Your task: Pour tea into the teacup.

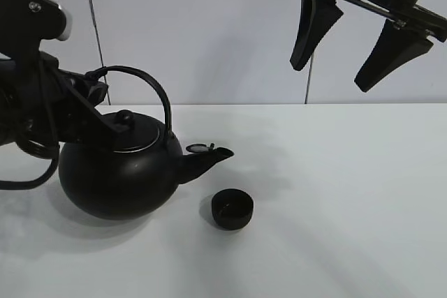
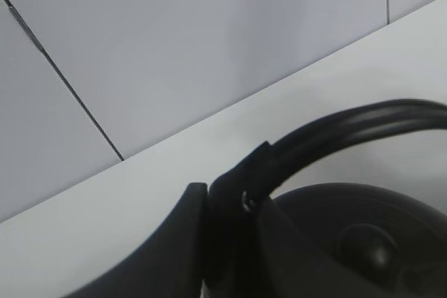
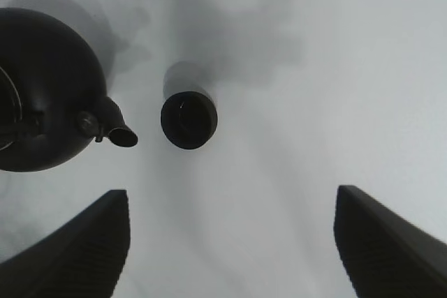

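Observation:
A big round black kettle with an arched handle is held just above the white table at the left, spout pointing right. My left gripper is shut on the handle's left end; the left wrist view shows its fingers clamped on the handle. The small black teacup stands on the table just below and right of the spout, apart from it. It also shows in the right wrist view, beside the kettle. My right gripper hangs open and empty, high above the table. No tea shows.
A pale wall with vertical seams runs behind the table. The kettle casts a shadow to its left and front. Nothing else stands on the table.

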`<move>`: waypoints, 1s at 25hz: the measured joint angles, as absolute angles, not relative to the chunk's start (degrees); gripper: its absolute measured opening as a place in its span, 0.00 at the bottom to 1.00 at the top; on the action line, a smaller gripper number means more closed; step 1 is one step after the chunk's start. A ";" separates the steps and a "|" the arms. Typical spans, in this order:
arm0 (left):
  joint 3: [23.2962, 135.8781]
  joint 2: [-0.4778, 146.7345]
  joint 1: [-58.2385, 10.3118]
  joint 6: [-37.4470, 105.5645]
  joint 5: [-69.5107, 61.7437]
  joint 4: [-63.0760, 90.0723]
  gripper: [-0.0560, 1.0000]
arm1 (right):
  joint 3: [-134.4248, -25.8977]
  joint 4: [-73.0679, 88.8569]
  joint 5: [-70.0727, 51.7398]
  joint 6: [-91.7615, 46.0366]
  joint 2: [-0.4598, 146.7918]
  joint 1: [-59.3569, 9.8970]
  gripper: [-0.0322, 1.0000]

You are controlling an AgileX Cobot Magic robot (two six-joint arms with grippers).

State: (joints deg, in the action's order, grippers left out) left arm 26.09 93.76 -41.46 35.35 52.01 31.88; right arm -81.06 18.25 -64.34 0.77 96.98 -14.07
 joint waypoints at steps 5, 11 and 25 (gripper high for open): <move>26.09 93.76 -41.46 35.35 52.12 35.01 0.16 | -81.06 18.25 -64.32 0.77 96.98 -14.07 0.57; 26.09 93.76 -41.46 33.82 52.12 38.19 0.16 | -81.06 18.25 -63.40 0.77 96.98 -14.07 0.57; 26.09 93.76 -41.40 27.77 52.19 30.71 0.16 | -81.06 18.25 -63.04 0.77 96.98 -14.07 0.57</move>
